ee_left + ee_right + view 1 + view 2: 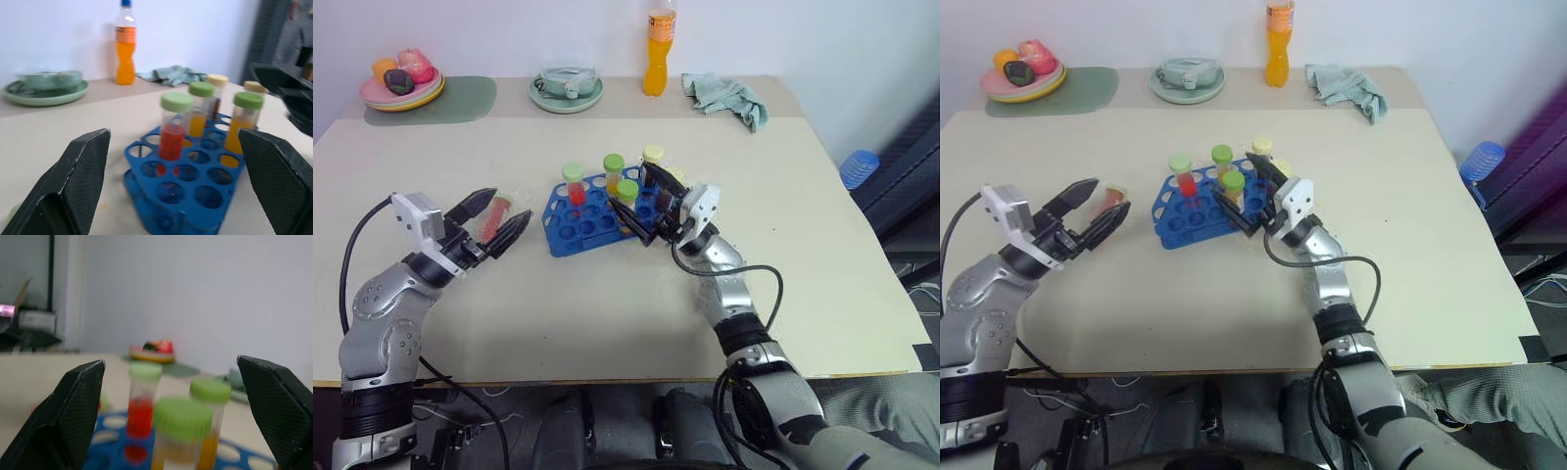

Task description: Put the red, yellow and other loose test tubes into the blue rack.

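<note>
- The blue rack point(597, 211) is sitting mid-table, turned at an angle, with five tubes standing upright in its holes so their caps are staying on top and the liquid is keeping level.
- The red-filled tube point(574, 184) with a green cap is standing near the rack's left end; two orange-filled green-capped tubes point(614, 171) are standing beside it, and two pale-yellow-capped tubes point(653, 157) are standing toward the rack's far right side.
- The right gripper point(658, 208) is hanging just at the rack's right end with its jaws spread wide and nothing between them; my guess is that it is standing open so as not to catch the seated tubes.
- The left gripper point(494, 220) is hovering above the table to the left of the rack, jaws wide as well, holding nothing.
- One loose red tube point(495, 217) is lying on the table, seen in the gap between the left fingers point(477, 205); the gripper is probably lined up over it for a pick-up, though I cannot tell whether a finger is touching it.
- Many rack holes at the near side are standing empty, so a place for that tube is waiting.
</note>
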`<state>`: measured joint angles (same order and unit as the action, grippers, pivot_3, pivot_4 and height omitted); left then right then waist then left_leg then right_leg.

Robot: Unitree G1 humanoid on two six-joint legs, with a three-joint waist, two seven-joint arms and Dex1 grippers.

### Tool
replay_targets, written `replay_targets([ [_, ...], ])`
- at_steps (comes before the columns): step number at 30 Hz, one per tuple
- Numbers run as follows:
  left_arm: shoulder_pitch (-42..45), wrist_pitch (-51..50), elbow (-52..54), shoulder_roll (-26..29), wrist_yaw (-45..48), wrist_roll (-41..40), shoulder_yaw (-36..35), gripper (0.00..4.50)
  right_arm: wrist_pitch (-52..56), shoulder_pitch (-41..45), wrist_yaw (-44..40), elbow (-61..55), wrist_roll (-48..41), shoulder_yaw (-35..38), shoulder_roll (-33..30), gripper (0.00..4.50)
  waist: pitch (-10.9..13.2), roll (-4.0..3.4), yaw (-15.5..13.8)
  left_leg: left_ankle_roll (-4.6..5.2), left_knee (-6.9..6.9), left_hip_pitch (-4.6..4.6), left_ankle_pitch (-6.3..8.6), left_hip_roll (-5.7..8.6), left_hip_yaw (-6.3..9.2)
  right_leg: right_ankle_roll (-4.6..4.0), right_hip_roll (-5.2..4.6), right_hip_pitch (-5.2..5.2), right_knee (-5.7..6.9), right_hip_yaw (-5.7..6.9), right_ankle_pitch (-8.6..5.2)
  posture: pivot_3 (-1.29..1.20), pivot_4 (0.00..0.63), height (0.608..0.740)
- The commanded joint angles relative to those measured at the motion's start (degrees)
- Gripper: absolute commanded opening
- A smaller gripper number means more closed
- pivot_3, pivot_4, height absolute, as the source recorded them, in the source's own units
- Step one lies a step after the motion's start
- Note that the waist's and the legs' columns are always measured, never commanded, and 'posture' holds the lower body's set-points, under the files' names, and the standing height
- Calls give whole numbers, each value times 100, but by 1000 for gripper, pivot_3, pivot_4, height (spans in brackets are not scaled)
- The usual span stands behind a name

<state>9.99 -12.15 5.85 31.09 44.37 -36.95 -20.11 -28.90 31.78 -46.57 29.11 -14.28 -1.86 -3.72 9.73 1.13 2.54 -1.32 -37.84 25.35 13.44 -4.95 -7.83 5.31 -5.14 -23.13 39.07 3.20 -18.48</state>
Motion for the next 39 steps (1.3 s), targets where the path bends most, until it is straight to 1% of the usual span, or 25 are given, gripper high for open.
replay_targets([
  [1,311,-26,40,-114,-447,-178,-319,4265,471,-284,18,-937,17,-77,-345,4422,0,0,-10,0,0,0,0,0,0,0,0,0,0,0,0,0,150,740],
  [5,753,-419,-71,-245,-1137,-502,-615,4265,1640,-708,-107,-2080,-191,-102,-1055,4422,-1,3,-28,2,-2,2,1,3,2,0,-3,1,-1,0,0,0,150,740],
  [7,933,-599,-65,-286,-1662,-428,-691,4265,2219,-866,-138,-2592,-272,-41,-1461,4422,-1,2,-24,2,-2,1,1,3,4,0,-3,2,-1,0,0,0,150,740],
  [9,1054,-758,-15,-303,-2319,-112,-666,4265,2763,-974,-316,-3080,-468,24,-1902,4422,-2,3,-13,2,-2,0,1,3,6,0,-2,3,-1,0,0,0,150,740],
  [12,1201,-1781,222,-134,-3884,787,-397,4265,3409,-1015,-478,-3696,-841,175,-2400,4422,-2,4,-8,3,-3,-1,1,3,6,0,-1,3,-1,0,0,0,150,740],
  [13,1273,-2092,279,-118,-4128,854,-337,4265,3565,-988,-485,-3860,-934,235,-2513,4422,-2,5,-11,3,-2,-1,2,4,6,0,-1,3,-1,-1,0,0,150,740],
  [17,1659,-3139,293,-176,-4556,746,-245,4265,4021,-826,-509,-4325,-1144,337,-2835,4422,0,11,-45,4,-3,1,2,4,8,0,0,3,-3,1,0,0,150,740],
  [19,2148,-4262,-4,-158,-4916,658,-282,4265,4212,-679,-491,-4488,-1190,349,-2935,4422,0,12,-81,4,-5,2,2,5,8,1,-1,3,-3,1,0,0,150,740],
  [23,2991,-5699,-559,-77,-4917,498,-326,4265,4704,-436,-500,-4743,-1390,373,-3113,4422,0,12,-153,5,-7,2,3,6,6,1,1,2,-5,1,0,0,150,740],
  [27,3621,-6356,-1264,-22,-4875,756,-72,4265,5254,-292,-498,-4905,-1624,428,-3323,4422,1,13,-187,6,-4,3,3,8,5,1,1,2,-8,2,0,0,150,740],
  [32,4200,-6458,-2277,-18,-4738,1222,361,4265,5212,-348,-565,-4813,-1508,462,-3464,4422,2,16,-193,5,-8,4,3,9,1,1,0,2,-7,2,0,0,150,740],
  [35,4588,-6484,-2788,-91,-4698,1386,391,4265,5248,-379,-499,-4815,-1526,523,-3473,4422,4,19,-185,5,-8,5,3,9,-5,1,1,0,-7,3,0,0,150,740],
  [38,5014,-6399,-3503,-133,-4648,1575,408,4265,5258,-361,-465,-4820,-1519,521,-3475,4422,5,21,-188,5,-9,6,3,10,-11,1,2,0,-7,4,0,0,150,740],
  [39,5211,-6274,-3884,-116,-4596,1673,478,4265,5229,-349,-438,-4783,-1464,506,-3474,4422,5,21,-188,5,-9,7,3,10,-12,1,1,0,-7,4,0,0,150,740],
])
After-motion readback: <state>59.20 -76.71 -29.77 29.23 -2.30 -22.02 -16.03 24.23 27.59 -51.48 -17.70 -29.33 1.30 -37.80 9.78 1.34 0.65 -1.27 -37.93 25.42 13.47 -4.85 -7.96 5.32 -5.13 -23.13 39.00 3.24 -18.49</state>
